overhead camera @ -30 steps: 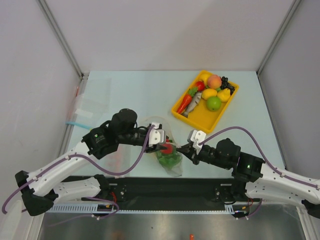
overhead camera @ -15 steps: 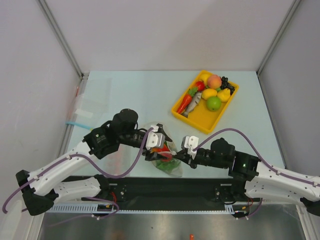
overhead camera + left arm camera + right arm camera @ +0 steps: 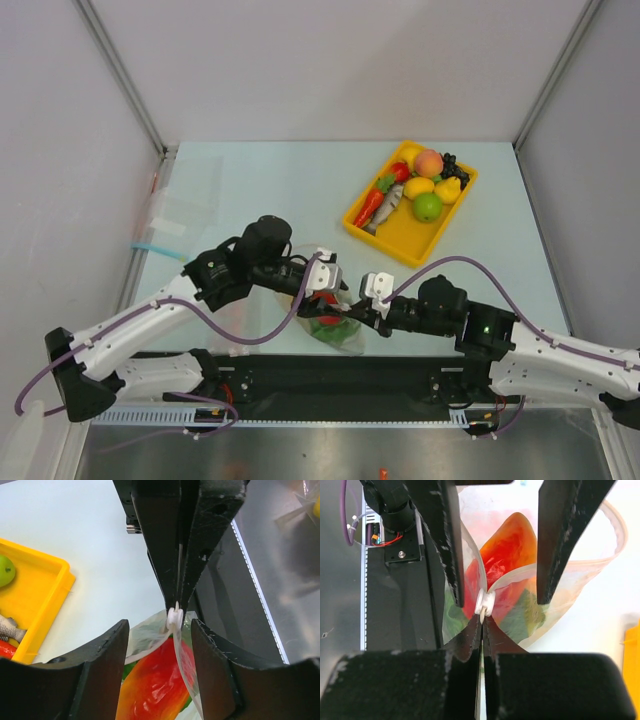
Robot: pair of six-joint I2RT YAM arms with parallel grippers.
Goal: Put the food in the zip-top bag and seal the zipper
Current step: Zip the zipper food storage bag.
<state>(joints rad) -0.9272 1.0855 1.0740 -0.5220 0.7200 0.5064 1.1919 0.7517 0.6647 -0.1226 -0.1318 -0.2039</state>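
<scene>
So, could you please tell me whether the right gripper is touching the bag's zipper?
Touching. The right wrist view shows the right gripper shut on the whitish end of the zipper at the zip-top bag mouth.

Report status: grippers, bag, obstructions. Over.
Left gripper open, straddling zip-top bag mouth. Right gripper shut on zipper end. Mango inside, mouth unsealed. No obstruction seen.

On the pale tabletop lie a yellow plastic tray far right, a flat clear blue-strip bag far left, and a filled clear zip-top bag near centre.
</scene>
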